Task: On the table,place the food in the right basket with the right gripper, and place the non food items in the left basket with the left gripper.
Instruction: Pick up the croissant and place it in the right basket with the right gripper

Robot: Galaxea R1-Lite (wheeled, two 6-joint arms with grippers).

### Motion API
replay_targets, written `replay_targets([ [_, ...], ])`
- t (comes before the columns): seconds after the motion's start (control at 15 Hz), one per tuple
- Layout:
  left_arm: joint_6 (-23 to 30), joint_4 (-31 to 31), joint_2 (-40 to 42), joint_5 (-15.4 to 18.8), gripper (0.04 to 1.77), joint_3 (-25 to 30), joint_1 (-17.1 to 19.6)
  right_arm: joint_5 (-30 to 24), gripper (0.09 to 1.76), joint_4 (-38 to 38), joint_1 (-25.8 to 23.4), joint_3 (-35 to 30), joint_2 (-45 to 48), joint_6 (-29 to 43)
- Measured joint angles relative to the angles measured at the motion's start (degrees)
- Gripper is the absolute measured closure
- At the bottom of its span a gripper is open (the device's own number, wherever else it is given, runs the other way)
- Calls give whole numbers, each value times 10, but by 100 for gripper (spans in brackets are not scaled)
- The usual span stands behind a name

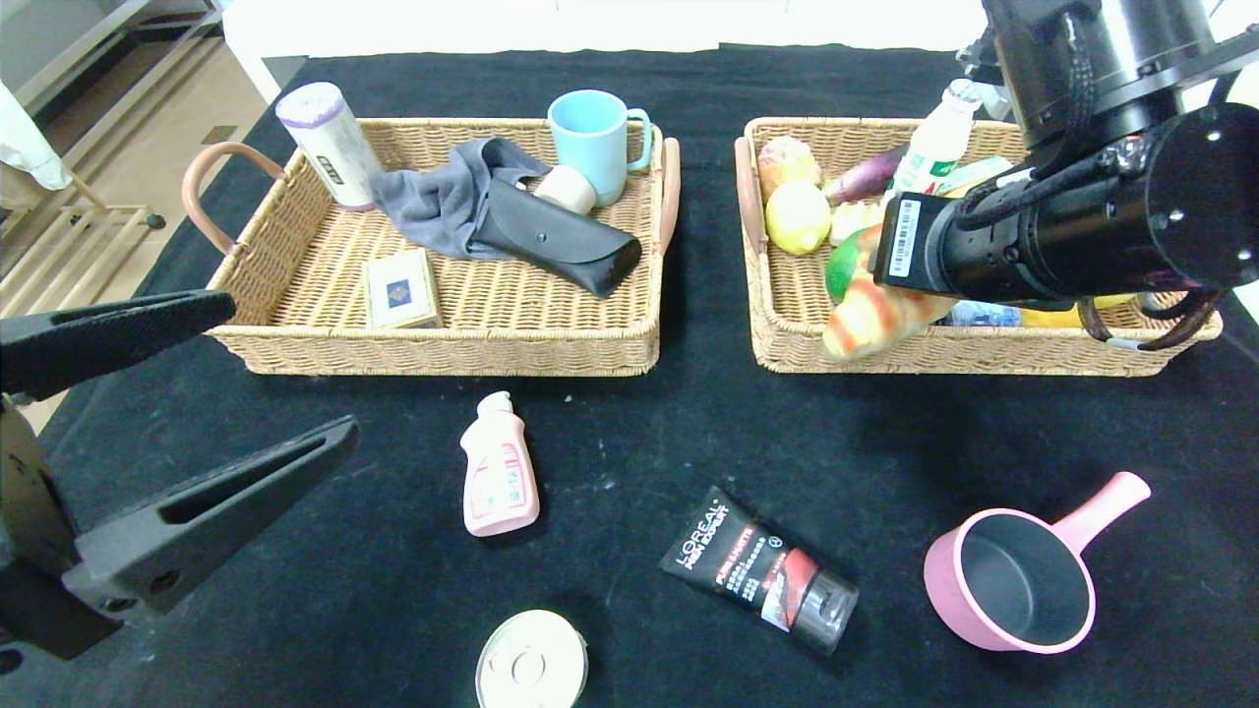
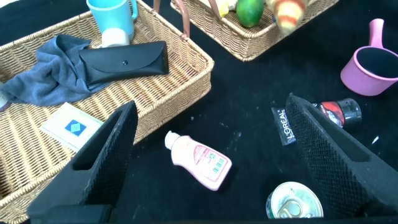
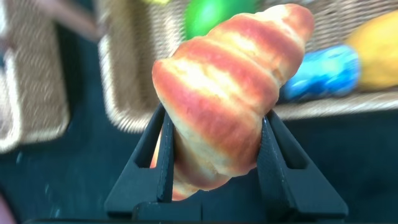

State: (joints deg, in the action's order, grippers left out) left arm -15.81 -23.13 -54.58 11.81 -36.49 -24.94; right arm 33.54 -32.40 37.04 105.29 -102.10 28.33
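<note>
Gripping croissant (image 3: 224, 99), right gripper (image 3: 214, 155) hides right basket (image 1: 777, 324) contents; left gripper (image 2: 211, 162) open.

Both woven wicker baskets (image 1: 443, 344) (rough) sit on matt black cloth (image 1: 689, 433); the saucepan (image 1: 1013, 580) looks smooth.

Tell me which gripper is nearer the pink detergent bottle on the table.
Left. The left gripper hangs open high and to the left of the pink detergent bottle, which lies between its fingers in the wrist view. The right gripper is over the right basket's front edge, shut on the croissant.
</note>
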Motion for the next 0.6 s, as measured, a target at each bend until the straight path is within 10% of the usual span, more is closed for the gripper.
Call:
replay_targets([
  [0.6, 0, 0, -2, 0, 9, 1, 0, -34, 102, 70, -82, 63, -19, -34],
])
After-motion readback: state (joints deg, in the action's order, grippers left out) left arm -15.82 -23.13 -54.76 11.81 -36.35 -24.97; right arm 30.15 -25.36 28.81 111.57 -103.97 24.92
